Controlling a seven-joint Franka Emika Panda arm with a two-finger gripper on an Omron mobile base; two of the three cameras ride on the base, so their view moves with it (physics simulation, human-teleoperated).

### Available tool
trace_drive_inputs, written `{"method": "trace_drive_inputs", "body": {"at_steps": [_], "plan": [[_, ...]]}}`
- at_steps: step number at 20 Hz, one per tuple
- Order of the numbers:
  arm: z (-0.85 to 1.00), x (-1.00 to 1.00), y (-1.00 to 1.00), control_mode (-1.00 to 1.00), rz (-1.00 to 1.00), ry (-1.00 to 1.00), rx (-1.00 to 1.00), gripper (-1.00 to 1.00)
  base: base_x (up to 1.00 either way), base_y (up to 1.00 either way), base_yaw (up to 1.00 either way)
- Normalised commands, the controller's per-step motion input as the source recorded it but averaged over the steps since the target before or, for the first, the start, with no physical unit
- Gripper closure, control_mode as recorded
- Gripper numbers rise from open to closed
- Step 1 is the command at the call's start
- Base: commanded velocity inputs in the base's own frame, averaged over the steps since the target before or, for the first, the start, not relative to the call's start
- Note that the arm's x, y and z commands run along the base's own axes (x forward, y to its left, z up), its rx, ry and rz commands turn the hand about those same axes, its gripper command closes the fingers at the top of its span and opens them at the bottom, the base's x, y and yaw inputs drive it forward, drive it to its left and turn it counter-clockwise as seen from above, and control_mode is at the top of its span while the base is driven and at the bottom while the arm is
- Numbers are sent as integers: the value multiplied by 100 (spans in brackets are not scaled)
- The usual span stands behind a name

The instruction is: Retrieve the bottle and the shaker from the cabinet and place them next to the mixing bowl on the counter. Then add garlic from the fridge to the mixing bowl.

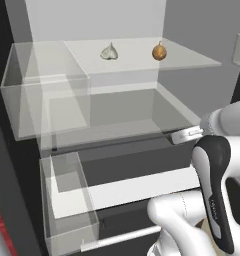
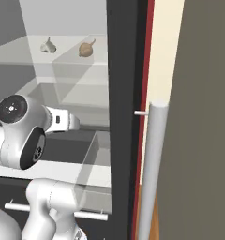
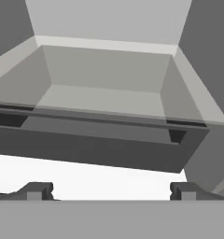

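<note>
A: Entry, fridge (image 1: 22, 165) stage. Door is open, base parked facing the grey interior. Where is the garlic (image 1: 109, 52)?

B: On the glass shelf (image 1: 192, 60) at the top of the fridge, lying near the middle, well above the clear drawers. Just beside it on the same shelf sits a brown onion-like bulb (image 1: 159, 51); the two are apart, not touching.

A: Appearance of the garlic?

B: Small, pale whitish-beige, with a pointed top and faint ribbing. In the right base view it reads as the paler of the two bulbs (image 2: 48, 45), the tan one (image 2: 86, 48) lying toward the door side.

A: End effector (image 3: 109, 190) state?

B: Spread wide, nothing between the fingertips (image 3: 37, 190). The hand view looks into the clear drawer (image 3: 104, 93) below the shelf, so the hand sits lower than the garlic and aims under it.

A: Why that posture?

B: My reading: the arm is folded in front of the fridge with the hand level and pointing inward, an approach pose. The jaws are pre-opened so the bulb can be taken once the hand rises to shelf height.

A: Risk?

B: Likely taking the brown bulb by mistake, or nudging the round garlic so it rolls on the smooth glass.
</note>
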Motion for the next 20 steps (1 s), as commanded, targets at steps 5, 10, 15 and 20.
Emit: {"method": "trace_drive_inputs", "body": {"at_steps": [5, 10, 15, 20], "plan": [[0, 0, 0, 100, 0, 0, 0, -100, 53, 10, -6], [0, 0, 0, 100, 0, 0, 0, -100, 73, 44, -8], [0, 0, 0, 100, 0, 0, 0, -100, 87, 73, -29], [0, 0, 0, 100, 0, 0, 0, -100, 3, 28, -8]]}}
